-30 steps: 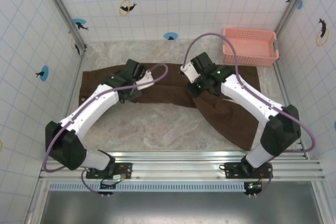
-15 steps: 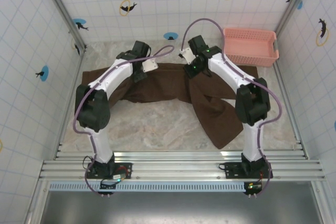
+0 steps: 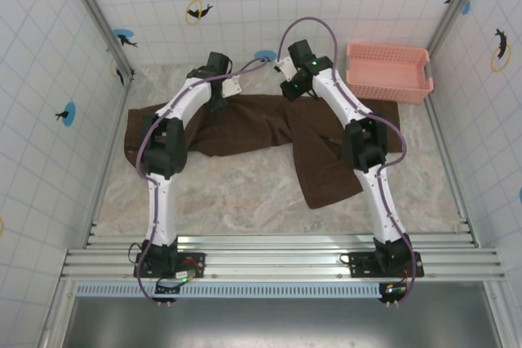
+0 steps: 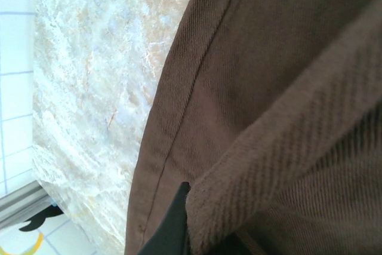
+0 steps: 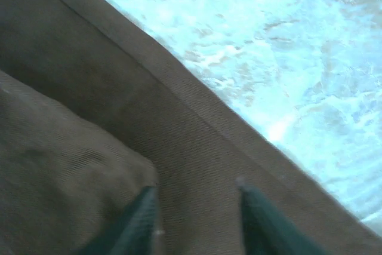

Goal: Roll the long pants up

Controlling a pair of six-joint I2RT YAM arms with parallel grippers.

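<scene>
The long pants [image 3: 254, 126], dark brown cloth, lie across the far half of the marble table, with one leg folded down toward the front at centre right. My left gripper [image 3: 217, 100] sits at the pants' far edge, left of centre. In the left wrist view it [image 4: 206, 222] is shut at a fold of the brown cloth [image 4: 280, 147]; one black finger [image 4: 173, 225] shows and the other is hidden by the fold. My right gripper [image 3: 293, 90] is at the far edge right of centre. Its fingers [image 5: 143, 216] stand apart over flat cloth [image 5: 197, 147], holding nothing.
A pink basket [image 3: 389, 71] stands at the back right corner, close to the pants' right end. Tiled walls with metal posts close in the table [image 3: 236, 201] on three sides. Bare marble lies between the pants and the arm bases.
Both arms have stretched toward the back wall, dragging the cloth with them. The leg at the front right has been drawn back and inward, so the pants cover less of the table.
</scene>
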